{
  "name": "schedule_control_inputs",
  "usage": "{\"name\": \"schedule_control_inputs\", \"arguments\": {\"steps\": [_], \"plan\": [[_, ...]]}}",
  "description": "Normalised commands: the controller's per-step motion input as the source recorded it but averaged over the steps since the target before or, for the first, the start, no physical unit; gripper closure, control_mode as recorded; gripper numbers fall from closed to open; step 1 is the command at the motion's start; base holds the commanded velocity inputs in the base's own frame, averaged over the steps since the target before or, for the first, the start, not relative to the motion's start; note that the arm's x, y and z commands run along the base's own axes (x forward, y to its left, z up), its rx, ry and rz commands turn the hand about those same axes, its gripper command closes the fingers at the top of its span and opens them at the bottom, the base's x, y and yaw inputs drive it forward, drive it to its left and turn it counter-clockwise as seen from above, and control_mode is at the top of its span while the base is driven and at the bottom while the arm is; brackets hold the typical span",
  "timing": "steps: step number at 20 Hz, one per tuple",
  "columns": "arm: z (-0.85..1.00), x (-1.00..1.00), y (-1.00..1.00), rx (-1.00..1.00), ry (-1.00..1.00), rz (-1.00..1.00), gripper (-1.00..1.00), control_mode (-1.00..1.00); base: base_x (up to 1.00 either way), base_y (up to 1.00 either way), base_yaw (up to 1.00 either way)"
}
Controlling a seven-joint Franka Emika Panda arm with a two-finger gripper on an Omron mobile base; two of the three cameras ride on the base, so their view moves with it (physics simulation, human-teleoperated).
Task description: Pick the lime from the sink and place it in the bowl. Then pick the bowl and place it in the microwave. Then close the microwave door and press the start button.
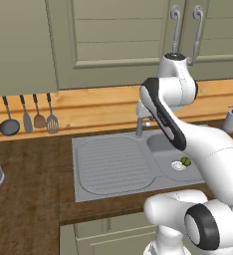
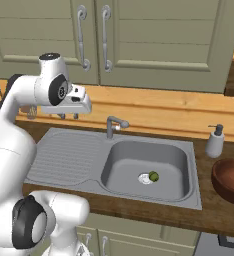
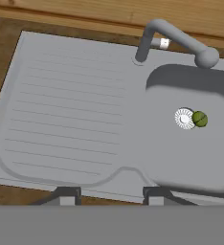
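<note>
The lime (image 2: 153, 176) is a small green ball lying in the basin of the grey steel sink (image 2: 120, 165), touching the right side of the drain (image 3: 184, 118). It also shows as the lime (image 3: 199, 119) and the lime (image 1: 185, 161). My gripper (image 2: 69, 117) hangs high over the ribbed drainboard (image 3: 71, 110), left of the basin and well apart from the fruit. Its fingertips (image 3: 67, 195) stand apart with nothing between them, so the gripper (image 3: 111, 196) is open. A brown wooden bowl (image 2: 231, 180) sits on the counter right of the sink. The microwave is out of view.
The curved faucet (image 2: 114, 125) rises behind the basin, its spout reaching over the back edge. A soap dispenser (image 2: 215, 141) stands at the sink's back right corner. Kitchen utensils (image 1: 26, 121) hang on the wall at left. Cabinets (image 2: 154, 35) overhang the counter.
</note>
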Motion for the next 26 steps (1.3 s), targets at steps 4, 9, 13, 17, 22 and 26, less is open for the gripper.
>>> {"name": "schedule_control_inputs", "arguments": {"steps": [4, 9, 13, 17, 22, 26], "plan": [[-0.13, -0.07, -0.01, -0.07, -0.01, 0.00, -1.00, -1.00, 0.00, 0.00, 0.00], [-0.46, -0.12, -0.73, -0.02, -0.02, 0.00, -1.00, -1.00, 0.00, 0.00, 0.00], [-0.44, 0.00, -1.00, 0.01, 0.13, 0.00, -1.00, -1.00, 0.00, 0.00, 0.00], [-0.41, 0.00, -1.00, 0.05, 0.16, 0.00, -1.00, -1.00, 0.00, 0.00, 0.00], [-0.49, 0.00, -0.85, 0.03, 0.12, -0.01, -1.00, -1.00, 0.00, 0.00, 0.00], [-0.51, 0.00, -0.64, 0.00, 0.03, -0.02, -1.00, -1.00, 0.00, 0.00, 0.00]]}}
